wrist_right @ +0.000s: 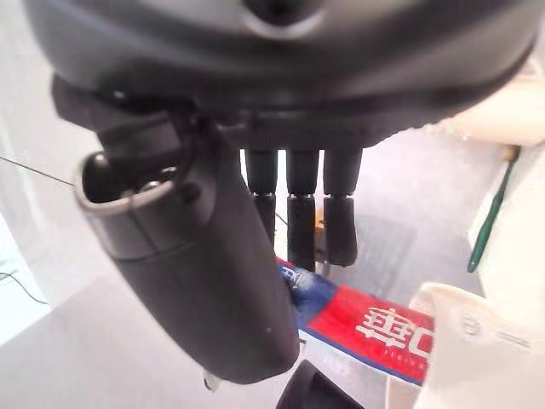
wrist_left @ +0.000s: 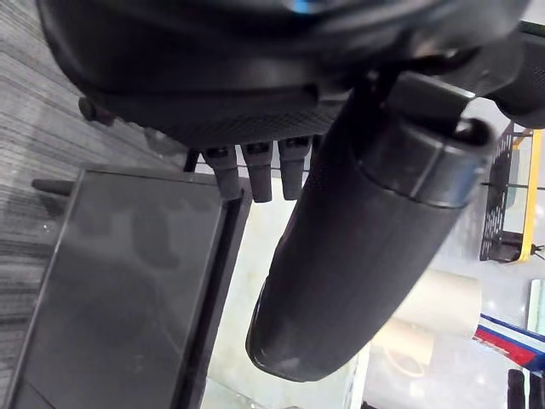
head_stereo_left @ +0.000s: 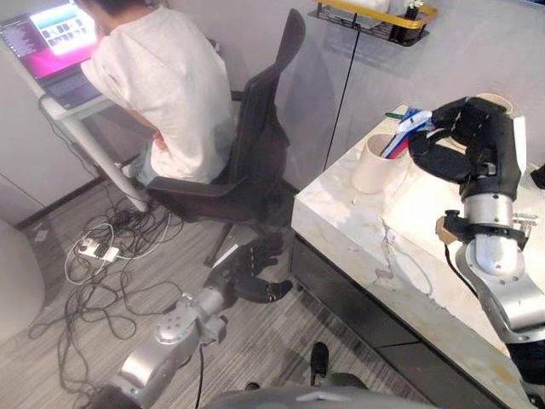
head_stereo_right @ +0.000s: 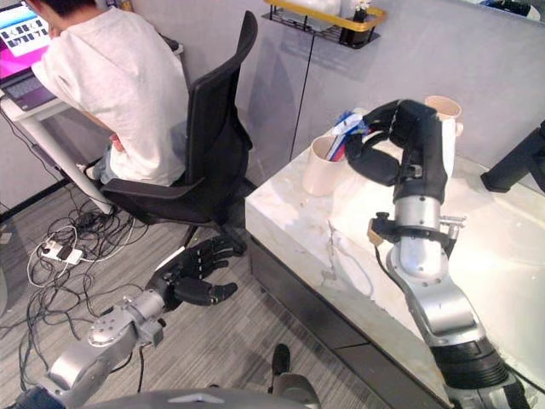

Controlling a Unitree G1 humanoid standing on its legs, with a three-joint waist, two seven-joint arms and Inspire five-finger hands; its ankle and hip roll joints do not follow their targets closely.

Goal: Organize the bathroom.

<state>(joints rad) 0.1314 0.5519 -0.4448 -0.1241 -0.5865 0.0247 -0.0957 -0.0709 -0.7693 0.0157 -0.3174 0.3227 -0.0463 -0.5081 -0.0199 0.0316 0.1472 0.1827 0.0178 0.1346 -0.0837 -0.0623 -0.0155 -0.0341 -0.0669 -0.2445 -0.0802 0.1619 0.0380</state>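
The tabletop [head_stereo_left: 358, 221] lies to my right. Near its far left corner stands a cup [head_stereo_left: 375, 164] with a toothpaste tube [head_stereo_left: 402, 136] in it, and a second cup [head_stereo_right: 443, 109] stands behind. Left of the tabletop, a person [head_stereo_left: 162, 94] sits on a chair [head_stereo_left: 255, 145] at a desk holding a laptop [head_stereo_left: 55, 43]. A shelf [head_stereo_left: 375, 19] hangs on the wall behind.

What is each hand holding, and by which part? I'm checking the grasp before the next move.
The right hand pinches the toothpaste tube near its blue end, above the cream cup. The left hand hangs open over the floor, holding nothing.
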